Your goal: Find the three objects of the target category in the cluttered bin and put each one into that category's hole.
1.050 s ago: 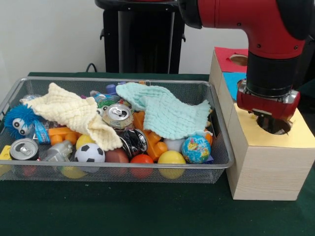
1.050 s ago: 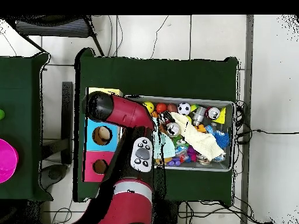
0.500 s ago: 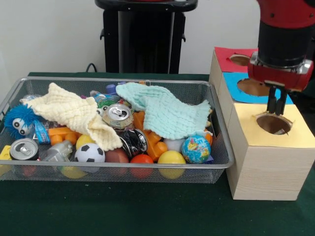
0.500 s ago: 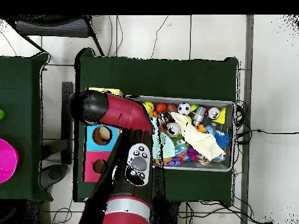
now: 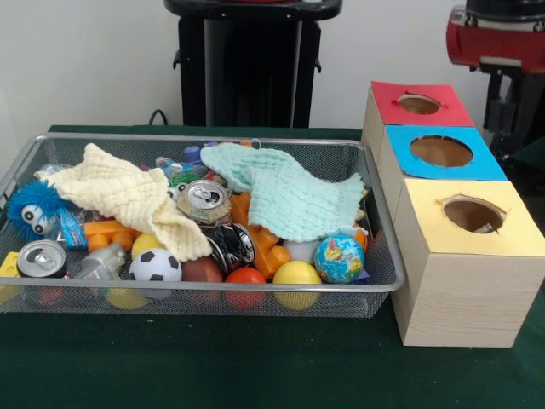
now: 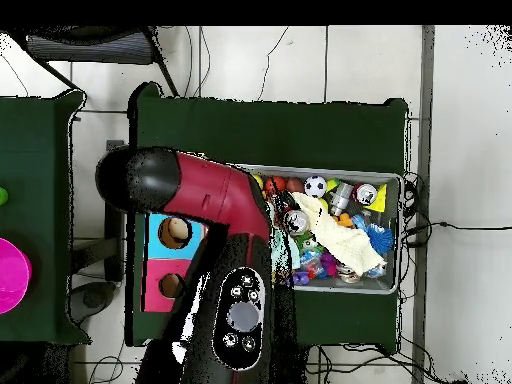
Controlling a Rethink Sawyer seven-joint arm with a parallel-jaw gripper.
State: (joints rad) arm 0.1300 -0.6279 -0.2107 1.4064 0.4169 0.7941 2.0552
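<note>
A wire bin [image 5: 196,138] holds mixed clutter: a soccer ball [image 5: 156,266], a globe ball [image 5: 339,258], yellow [image 5: 295,277] and red [image 5: 245,279] balls, upright cans [image 5: 203,201] [image 5: 41,258] and a crushed can [image 5: 232,245]. A pale yellow cloth [image 5: 128,196] and a mint cloth [image 5: 285,196] lie over the pile. To the right stand three boxes with holes, topped yellow [image 5: 511,243], blue [image 5: 490,166] and red [image 5: 383,98]. My gripper [image 5: 504,111] hangs high at the far right, above the yellow box, away from the bin. In the overhead view the arm [image 6: 215,195] hides it.
A blue fuzzy toy with eyes [image 5: 32,209] and orange blocks [image 5: 109,232] sit at the bin's left end. The black pedestal [image 5: 247,68] rises behind the bin. In the overhead view the arm covers the yellow box; the blue box [image 6: 174,232] and red box [image 6: 168,286] show.
The gripper has risen from just over the yellow box's hole, almost straight up. The bin's contents have not moved.
</note>
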